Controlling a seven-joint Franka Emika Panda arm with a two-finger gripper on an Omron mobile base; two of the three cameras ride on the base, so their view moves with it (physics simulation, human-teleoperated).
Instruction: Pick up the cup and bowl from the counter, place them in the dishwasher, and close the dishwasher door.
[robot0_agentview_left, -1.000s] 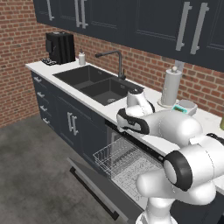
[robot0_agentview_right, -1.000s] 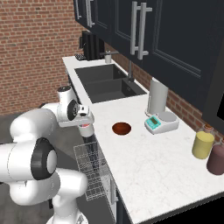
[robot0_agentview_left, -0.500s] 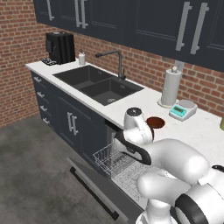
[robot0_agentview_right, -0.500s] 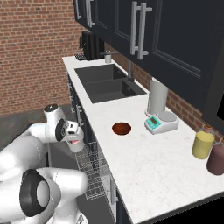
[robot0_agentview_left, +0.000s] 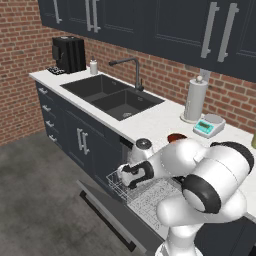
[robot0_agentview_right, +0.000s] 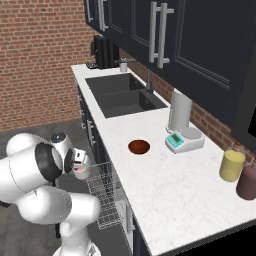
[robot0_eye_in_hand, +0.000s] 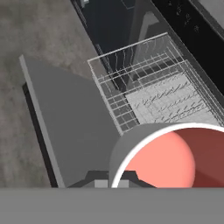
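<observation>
My gripper (robot0_agentview_right: 79, 163) is shut on the cup (robot0_eye_in_hand: 174, 158), a small grey-white cup with a salmon-red inside. It hangs in front of the counter (robot0_agentview_right: 165, 185), just above the outer end of the silver wire rack (robot0_eye_in_hand: 153, 87) pulled out of the dishwasher. The dishwasher door (robot0_eye_in_hand: 74, 127) lies dropped open below, grey inner face up. In the left base view the gripper (robot0_agentview_left: 131, 175) sits over the rack (robot0_agentview_left: 145, 196), my hand hiding most of the cup. The dark reddish-brown bowl (robot0_agentview_right: 139, 146) rests on the counter, apart from the gripper.
A double sink (robot0_agentview_left: 112, 95) with a faucet (robot0_agentview_left: 134, 70) lies left of the dishwasher, with a coffee machine (robot0_agentview_left: 68, 54) at the far end. A paper towel roll (robot0_agentview_right: 179, 111) and a scale (robot0_agentview_right: 184, 140) stand behind the bowl. Yellow (robot0_agentview_right: 232, 165) and maroon (robot0_agentview_right: 248, 181) stoppered bottles stand at the right.
My arm has carried the cup down from counter-edge height and outward, to just above the pulled-out rack. The bowl has not moved.
</observation>
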